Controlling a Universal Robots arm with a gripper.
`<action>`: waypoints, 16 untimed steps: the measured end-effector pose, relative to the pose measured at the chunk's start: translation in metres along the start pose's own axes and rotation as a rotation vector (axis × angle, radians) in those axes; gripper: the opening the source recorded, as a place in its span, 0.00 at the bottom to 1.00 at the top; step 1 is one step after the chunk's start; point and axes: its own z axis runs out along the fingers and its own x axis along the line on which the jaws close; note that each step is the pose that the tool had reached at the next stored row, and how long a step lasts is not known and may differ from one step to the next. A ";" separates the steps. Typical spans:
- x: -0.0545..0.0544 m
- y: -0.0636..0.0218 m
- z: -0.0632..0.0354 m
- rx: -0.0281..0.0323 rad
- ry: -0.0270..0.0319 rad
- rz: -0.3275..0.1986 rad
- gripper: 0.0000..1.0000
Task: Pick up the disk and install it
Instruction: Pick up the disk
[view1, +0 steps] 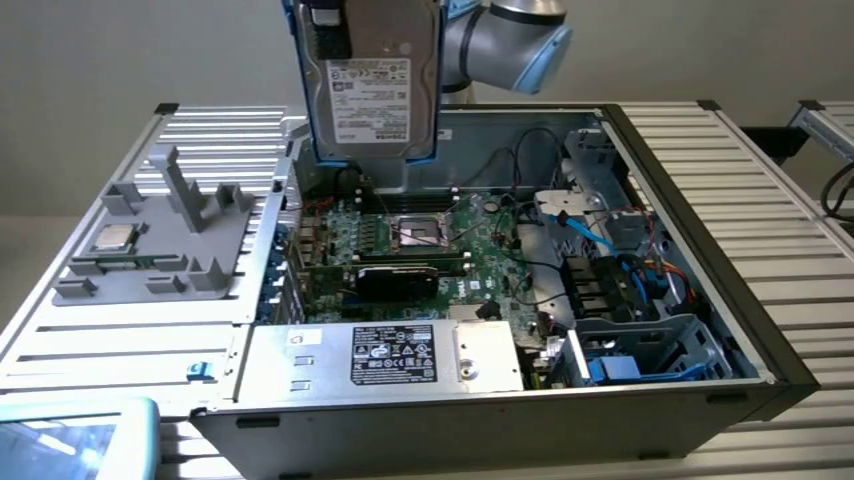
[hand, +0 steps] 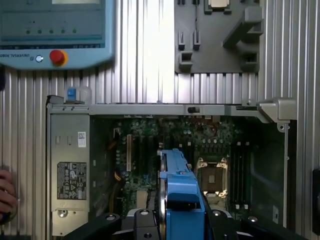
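The disk, a silver-grey hard drive with a white label in a blue carrier, hangs upright in the air over the back of the open computer case. My gripper is shut on it, with a black finger on each side of the carrier. In the wrist view the disk shows edge-on as a blue strip above the motherboard. At the top of the exterior view the arm's grey and blue wrist stands behind the drive.
Inside the case lie the processor socket, cables and a blue-railed drive cage. A silver power supply sits at the front. A grey fixture holds a processor chip. A teach pendant and a hand are nearby.
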 end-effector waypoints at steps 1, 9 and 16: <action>0.002 -0.0044 0.0000 0.0000 0.0000 0.000 0.37; 0.016 -0.0376 0.0003 -0.0002 -0.0005 0.000 0.37; 0.034 -0.0620 0.0005 -0.0002 -0.0009 0.000 0.37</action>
